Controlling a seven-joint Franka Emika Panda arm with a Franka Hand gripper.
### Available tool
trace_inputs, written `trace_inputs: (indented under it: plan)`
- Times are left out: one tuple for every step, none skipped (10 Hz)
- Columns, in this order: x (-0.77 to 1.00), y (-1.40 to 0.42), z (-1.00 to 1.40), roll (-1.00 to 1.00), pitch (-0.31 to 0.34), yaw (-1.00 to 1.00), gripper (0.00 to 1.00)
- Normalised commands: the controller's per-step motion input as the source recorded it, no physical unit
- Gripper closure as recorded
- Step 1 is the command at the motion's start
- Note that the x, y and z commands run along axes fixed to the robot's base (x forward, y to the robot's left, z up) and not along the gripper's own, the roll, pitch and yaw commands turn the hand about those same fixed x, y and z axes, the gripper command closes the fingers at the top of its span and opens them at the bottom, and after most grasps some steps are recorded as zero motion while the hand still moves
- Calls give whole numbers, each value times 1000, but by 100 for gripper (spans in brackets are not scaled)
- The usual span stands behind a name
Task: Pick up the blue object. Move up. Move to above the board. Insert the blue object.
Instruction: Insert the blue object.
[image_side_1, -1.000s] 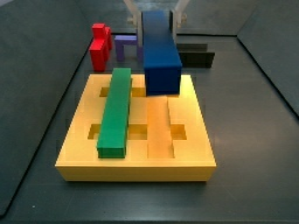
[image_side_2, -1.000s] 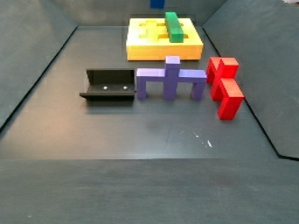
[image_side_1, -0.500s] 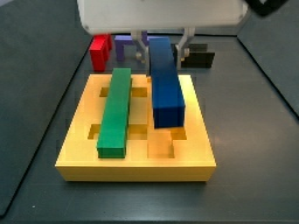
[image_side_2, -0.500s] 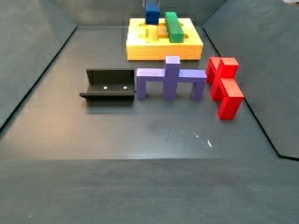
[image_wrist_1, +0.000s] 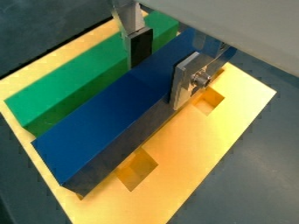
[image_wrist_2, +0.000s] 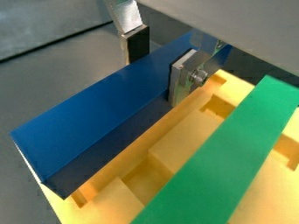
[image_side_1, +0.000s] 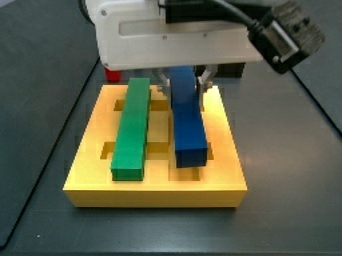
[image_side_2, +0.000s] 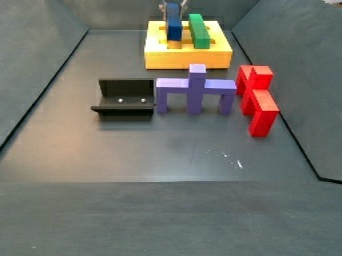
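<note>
The blue object (image_side_1: 189, 120) is a long navy bar held lengthwise just above the yellow board (image_side_1: 154, 186), over the groove beside the green bar (image_side_1: 131, 125). My gripper (image_side_1: 185, 80) stands over the bar's far part. In both wrist views the gripper (image_wrist_1: 162, 63) (image_wrist_2: 160, 59) has one finger on each long side of the blue object (image_wrist_1: 111, 127) (image_wrist_2: 100, 114), shut on it. The bar is just above the board (image_wrist_1: 205, 144) (image_wrist_2: 176, 171); it is not yet seated. In a side view the bar (image_side_2: 173, 28) shows over the far board (image_side_2: 187, 47).
The green bar (image_wrist_1: 70, 83) (image_wrist_2: 228, 157) (image_side_2: 198, 30) fills the neighbouring groove. A purple pronged piece (image_side_2: 197, 92), red blocks (image_side_2: 255, 98) and the fixture (image_side_2: 123, 98) stand on the grey floor beyond the board's end. Grey walls enclose the floor.
The blue object came down from above the board's far end and now hangs just above the groove beside the green bar. The gripper lowered with it.
</note>
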Motion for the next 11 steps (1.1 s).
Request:
trace_inputs:
  plan:
    - [34, 0, -434, 0, 0, 0, 100]
    - [0, 0, -369, 0, 0, -6, 100]
    - [0, 0, -331, 0, 26, -29, 100]
    - [0, -66, -240, 14, 11, -29, 100]
    - [23, -126, -217, 51, 66, -40, 100]
    - [0, -137, -206, 79, 43, -123, 100]
    - [0, -120, -177, 87, 86, -194, 100]
    - [-20, -120, -160, 91, 66, -214, 100]
    - [26, -83, -189, 81, 74, -231, 100]
    - [51, 0, -251, 99, 90, -254, 100]
    - [34, -3, -234, 39, 76, -163, 100]
